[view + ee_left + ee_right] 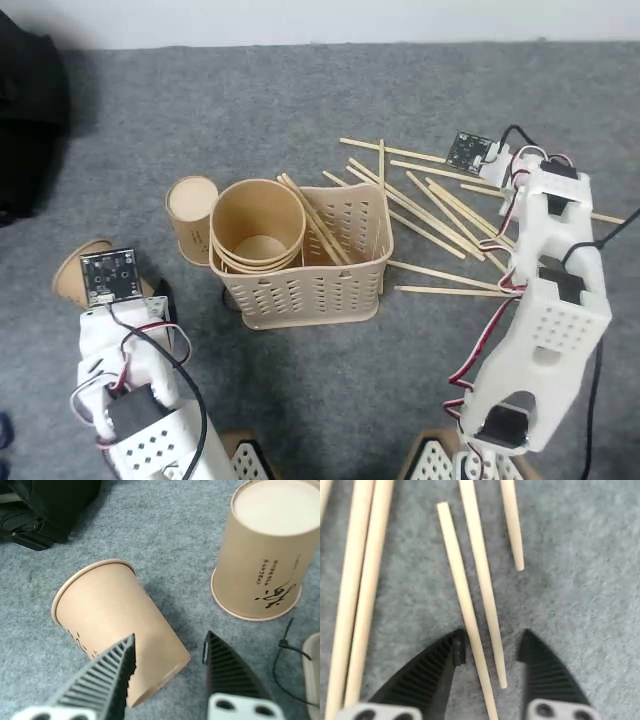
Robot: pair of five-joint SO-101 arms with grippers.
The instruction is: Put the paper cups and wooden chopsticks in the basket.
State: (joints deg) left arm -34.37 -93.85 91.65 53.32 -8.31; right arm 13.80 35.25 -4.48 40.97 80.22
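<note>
My left pincer [170, 645] stood apart over the tan paper cup lying on its side [115, 625] on the grey carpet [300, 100], near the beige slotted plastic basket [300, 290]. My right pincer [492, 640] gaped astride two pale wooden chopsticks [470, 615]. I judged that the cup might roll off or crumple if I closed on its curved wall. The paired sticks might scissor and slip. From above, my wrist hid most of that cup, and the sticks' ends were cut off.

Bright, even, diffuse light; shadows soft, faint
</note>
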